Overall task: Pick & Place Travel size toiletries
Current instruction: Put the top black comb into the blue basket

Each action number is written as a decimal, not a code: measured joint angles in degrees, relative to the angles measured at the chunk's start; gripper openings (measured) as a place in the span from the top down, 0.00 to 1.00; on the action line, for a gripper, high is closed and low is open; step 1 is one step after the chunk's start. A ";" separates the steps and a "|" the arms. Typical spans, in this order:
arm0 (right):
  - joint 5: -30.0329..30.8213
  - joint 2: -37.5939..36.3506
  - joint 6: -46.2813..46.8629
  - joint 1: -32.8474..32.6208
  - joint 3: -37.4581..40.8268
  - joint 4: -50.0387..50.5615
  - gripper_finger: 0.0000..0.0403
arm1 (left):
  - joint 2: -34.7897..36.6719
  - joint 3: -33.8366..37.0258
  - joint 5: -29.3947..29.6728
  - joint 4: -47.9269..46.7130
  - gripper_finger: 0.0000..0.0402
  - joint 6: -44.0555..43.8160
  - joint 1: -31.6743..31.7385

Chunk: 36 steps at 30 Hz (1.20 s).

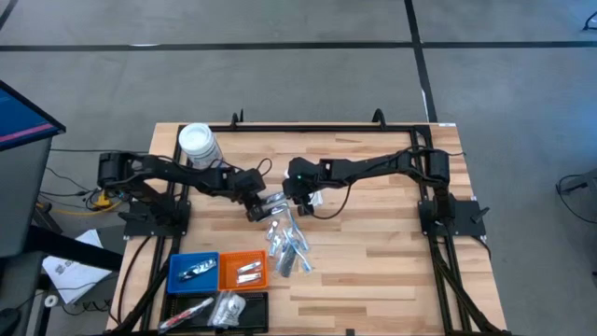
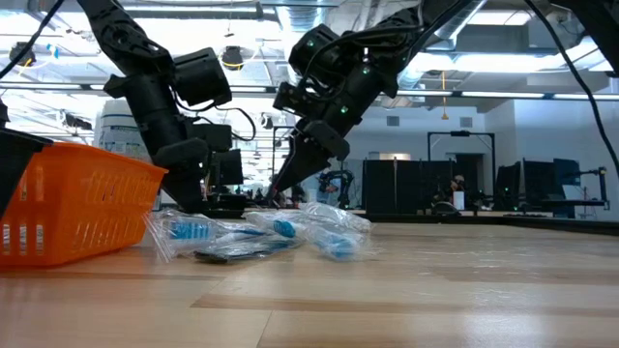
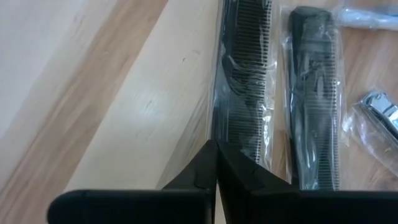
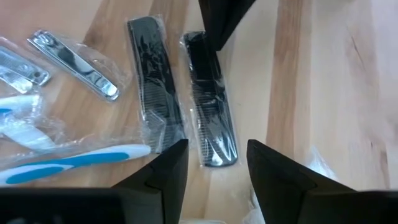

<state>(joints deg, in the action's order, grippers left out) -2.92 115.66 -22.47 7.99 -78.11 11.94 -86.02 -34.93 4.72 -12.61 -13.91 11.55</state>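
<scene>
Now we hover our right gripper [image 4: 214,165], jaws apart, over two wrapped combs [image 4: 210,106] mid-table; our left gripper [image 3: 216,163], jaws together, touches one, so we should straddle a single comb squarely.

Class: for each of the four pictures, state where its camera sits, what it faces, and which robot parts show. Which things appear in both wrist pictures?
High: overhead, facing straight down; both arms over the wooden table.
Low: table height, facing across; both arms descend above the wrapped toothbrushes.
Left wrist: behind the shut left gripper, facing two bagged combs.
Right wrist: behind the open right gripper, facing the same combs and the nail clippers.
Shared: combs.
</scene>
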 joint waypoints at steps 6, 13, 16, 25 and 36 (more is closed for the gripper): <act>0.00 1.99 0.05 0.00 -0.21 -2.79 0.63 | -0.17 0.00 0.05 1.28 1.00 -0.02 0.00; 3.71 10.18 3.23 0.73 -8.90 8.47 0.77 | -0.15 0.00 0.01 1.93 1.00 -0.02 0.02; 5.41 13.38 5.75 0.96 -14.60 13.86 0.87 | -0.13 0.05 -0.07 2.24 1.00 0.03 0.02; 3.14 17.39 6.20 1.57 -20.24 19.85 0.97 | -0.07 0.13 -0.63 2.09 1.00 0.15 0.02; 2.87 16.83 4.96 1.46 -20.09 20.76 1.00 | 0.03 0.08 -0.25 2.16 1.00 0.19 0.02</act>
<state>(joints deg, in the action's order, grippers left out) -0.05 132.49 -17.52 9.45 -98.19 32.71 -85.99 -34.85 4.47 -10.45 -13.72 11.57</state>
